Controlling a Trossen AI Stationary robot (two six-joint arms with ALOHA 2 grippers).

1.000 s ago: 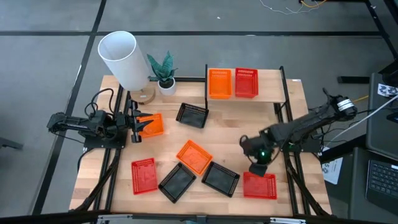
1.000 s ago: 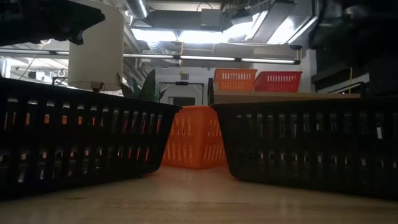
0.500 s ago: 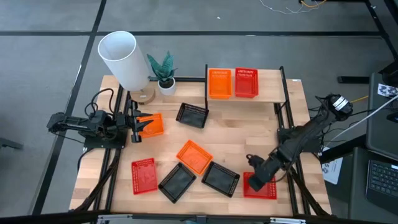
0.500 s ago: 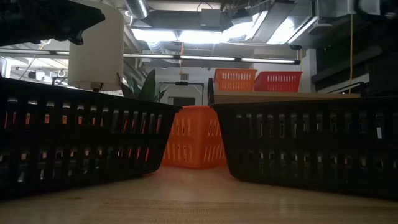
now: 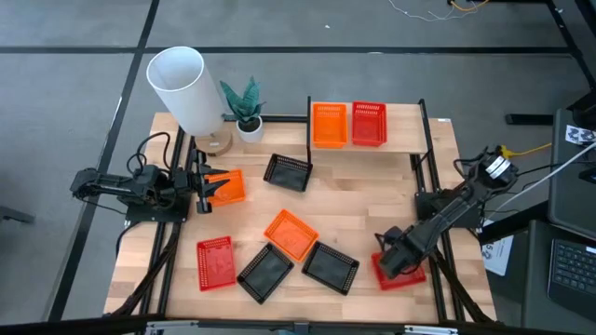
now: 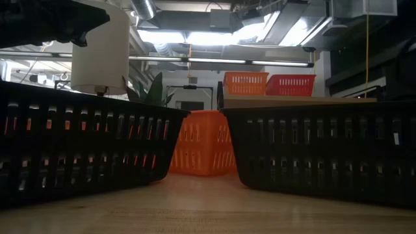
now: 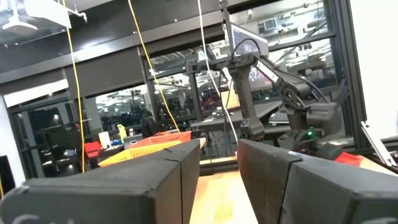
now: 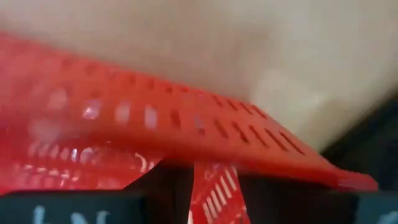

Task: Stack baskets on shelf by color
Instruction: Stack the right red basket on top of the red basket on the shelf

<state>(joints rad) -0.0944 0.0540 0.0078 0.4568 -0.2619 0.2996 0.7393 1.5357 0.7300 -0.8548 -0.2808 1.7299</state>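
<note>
On the shelf at the far right stand an orange basket and a red basket. A black basket, an orange basket, two black baskets and a red basket lie on the table. My right gripper is part open at a red basket near the front right corner. My left gripper is open at the left edge of an orange basket. Its gap is empty in the left wrist view. My right gripper has the rim of the red basket running across both its fingers, with no wall between them. The fingers come from above, slanting down from the table's right. The basket sits askew under them.
A white lamp and a small potted plant stand at the far left. In the low view two black baskets fill the front, with an orange basket between them. Bare wood lies between the shelf and the near baskets.
My right gripper has gone toward the table's near edge and down onto the red basket at the front right, but has not yet taken hold of its wall. The basket has turned and shifted a little toward the far side.
</note>
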